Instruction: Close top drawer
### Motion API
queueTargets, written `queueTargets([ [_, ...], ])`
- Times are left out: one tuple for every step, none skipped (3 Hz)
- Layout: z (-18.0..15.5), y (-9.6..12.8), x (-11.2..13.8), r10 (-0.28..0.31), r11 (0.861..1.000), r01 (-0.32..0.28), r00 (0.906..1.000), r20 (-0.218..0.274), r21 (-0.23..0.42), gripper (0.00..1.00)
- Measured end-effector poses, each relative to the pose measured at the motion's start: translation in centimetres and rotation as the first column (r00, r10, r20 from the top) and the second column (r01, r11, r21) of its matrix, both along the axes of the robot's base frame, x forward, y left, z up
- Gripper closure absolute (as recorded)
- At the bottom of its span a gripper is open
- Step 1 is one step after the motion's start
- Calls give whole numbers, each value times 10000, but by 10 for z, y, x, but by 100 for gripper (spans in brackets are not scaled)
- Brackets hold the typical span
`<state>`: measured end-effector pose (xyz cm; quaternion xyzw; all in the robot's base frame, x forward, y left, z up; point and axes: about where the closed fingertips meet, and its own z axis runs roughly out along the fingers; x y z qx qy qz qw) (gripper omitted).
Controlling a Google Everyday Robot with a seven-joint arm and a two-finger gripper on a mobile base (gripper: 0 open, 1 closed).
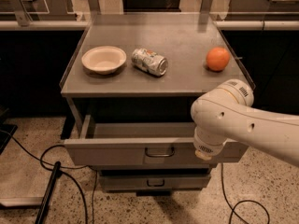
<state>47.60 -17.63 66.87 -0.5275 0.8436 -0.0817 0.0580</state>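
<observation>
Top drawer [112,151]: flat grey metal front, dark loop handle [159,151] left of gripper [204,153]; pulled open, shallow.
Gripper at the front's right part, below smooth white arm [233,120]; its opening cannot be told.
Above, on matte cabinet top [177,41]: round orange [217,59]; up-left, dented can [149,61] and cream bowl [103,59].

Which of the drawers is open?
The top drawer, pulled far out; the lower drawer looks shut. The gripper is at the open drawer's front, right of its handle.

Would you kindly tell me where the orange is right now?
The orange sits on the cabinet top, right of the tipped can. The tool is below it, at the open top drawer, right of its handle.
</observation>
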Motion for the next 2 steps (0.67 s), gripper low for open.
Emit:
queueTargets([
  [0,0,0,0,10000,0,10000,0,0,36],
  [0,0,0,0,10000,0,10000,0,0,10],
])
